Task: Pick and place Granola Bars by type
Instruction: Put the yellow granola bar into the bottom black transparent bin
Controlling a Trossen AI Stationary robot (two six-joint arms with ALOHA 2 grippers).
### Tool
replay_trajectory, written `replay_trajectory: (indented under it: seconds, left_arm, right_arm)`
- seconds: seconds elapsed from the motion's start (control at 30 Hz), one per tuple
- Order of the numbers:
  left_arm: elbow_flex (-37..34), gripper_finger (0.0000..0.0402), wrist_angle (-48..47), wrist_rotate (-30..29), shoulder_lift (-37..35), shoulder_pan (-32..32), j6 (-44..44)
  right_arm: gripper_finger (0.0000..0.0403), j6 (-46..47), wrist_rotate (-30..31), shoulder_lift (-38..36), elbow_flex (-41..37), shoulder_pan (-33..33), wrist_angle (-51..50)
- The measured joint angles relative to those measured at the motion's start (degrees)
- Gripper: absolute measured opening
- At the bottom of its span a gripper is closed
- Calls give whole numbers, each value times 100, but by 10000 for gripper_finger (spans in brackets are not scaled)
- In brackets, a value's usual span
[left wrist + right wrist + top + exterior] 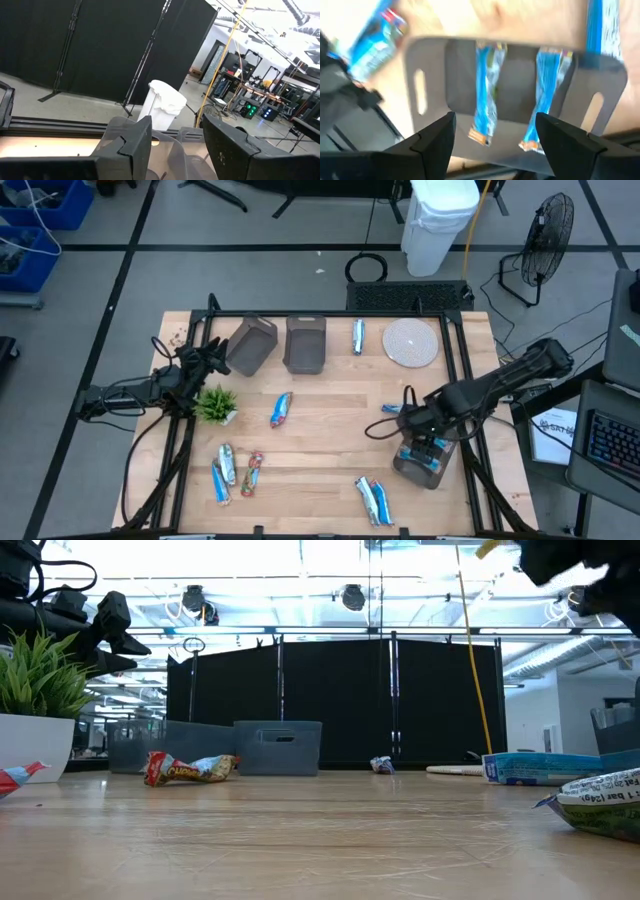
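From above, the right hand (428, 448) hovers over a grey bin (424, 463) at about 4 o'clock on the wooden worktop (330, 430), with blue bars already lying inside it. The rest of the Granola Bars (282, 409) are scattered around: one near the centre, a few at 7 o'clock, a pair at 5 o'clock, one at 12 o'clock beside a round mat (411, 342). The left hand (215, 358) waits at 10 o'clock next to two more bins and a little green plant (217, 404).

Low view: a red-and-yellow wrapper sits mid-left, writing too small to read. The closest wrapper at right shows "1 bar" and not much else legible.

Left wrist view: the left hand's fingers (127, 145) are spread apart with nothing between them.

Right wrist view: the right hand's fingers (432, 142) are spread wide and empty, right above the bin, where two blue-and-white bars lie side by side directly below the gap.
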Motion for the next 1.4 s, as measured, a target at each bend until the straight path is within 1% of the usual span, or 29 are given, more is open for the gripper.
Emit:
replay_trajectory:
  seconds: [0.13,0.4,0.5,0.63,0.83,0.93,1.13,1.27,1.4]
  left_arm:
    - [1,182,-1,-1,1,-2,0]
    - [-1,182,-1,-1,-1,-1,0]
    - [0,182,-2,0,0,-2,2]
    - [0,182,-1,-1,0,0,0]
    - [0,182,-1,1,0,-2,0]
    - [1,182,0,-1,1,0,0]
    - [-1,182,-2,1,1,0,0]
    - [0,182,-2,-1,0,0,1]
    - [-1,182,-1,-1,0,-1,1]
  right_arm:
    - [263,-23,255,-227,131,-7,500]
    - [263,-342,788,-560,178,-130,2295]
    - [263,-585,1075,-566,178,-205,2950]
    - [263,-1164,1385,-509,178,-329,3601]
    - [263,-1955,2587,-483,149,-331,4550]
    - [263,-2358,3007,-487,7,-333,5217]
    - [263,-2719,3074,-499,-479,-331,6215]
    - [263,-2808,3054,-498,-939,-331,6868]
    - [263,-2906,3048,-516,-1491,-320,7733]
